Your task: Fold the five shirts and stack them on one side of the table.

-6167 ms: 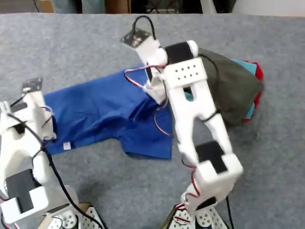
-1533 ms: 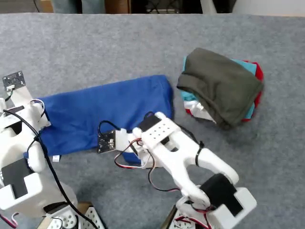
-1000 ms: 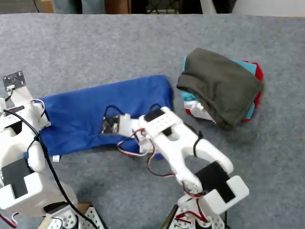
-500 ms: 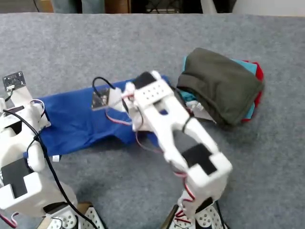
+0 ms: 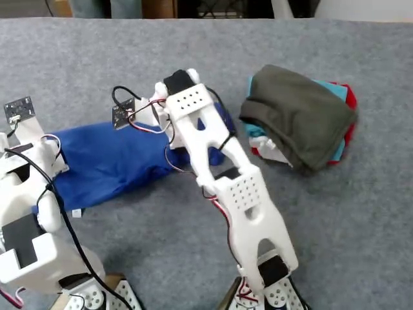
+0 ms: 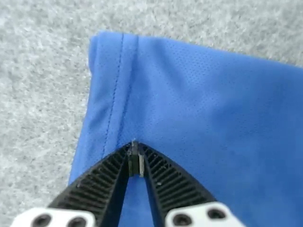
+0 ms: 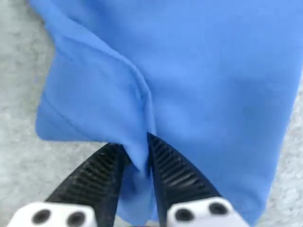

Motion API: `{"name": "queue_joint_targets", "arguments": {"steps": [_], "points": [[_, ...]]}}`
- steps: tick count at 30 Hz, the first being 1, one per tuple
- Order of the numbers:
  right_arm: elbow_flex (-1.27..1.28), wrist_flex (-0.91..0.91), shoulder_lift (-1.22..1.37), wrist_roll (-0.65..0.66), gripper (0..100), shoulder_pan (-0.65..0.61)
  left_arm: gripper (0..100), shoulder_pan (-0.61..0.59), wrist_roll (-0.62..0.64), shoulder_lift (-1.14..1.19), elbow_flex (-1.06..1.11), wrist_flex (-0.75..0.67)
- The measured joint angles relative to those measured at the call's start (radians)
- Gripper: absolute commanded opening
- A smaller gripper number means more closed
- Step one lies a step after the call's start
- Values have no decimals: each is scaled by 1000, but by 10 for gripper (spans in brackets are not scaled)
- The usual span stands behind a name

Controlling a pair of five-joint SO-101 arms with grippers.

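Swung leftward, the blue shirt's (image 5: 110,165) end is being folded over by the right tool (image 7: 136,144) clenched on it, its other end being pinned by the closed left tool (image 6: 135,151).

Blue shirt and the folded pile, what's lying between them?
Nothing: the high view shows a narrow bare strip of grey table between the blue shirt and the folded pile.

High camera overhead, looking down; wrist cameras close above blue shirt (image 5: 110,161), shared.
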Motion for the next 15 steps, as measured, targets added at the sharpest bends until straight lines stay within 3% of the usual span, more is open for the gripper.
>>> {"name": "queue_joint_targets", "arguments": {"steps": [5,7,12,15], "points": [[-72,0,37,0,373,-8,30,0,0,0,0,0],[-104,0,40,-8,433,-8,31,0,0,0,0,0],[-229,0,40,-137,379,-5,31,0,0,0,0,0],[-299,3,40,-218,223,14,31,0,0,0,0,0]]}}
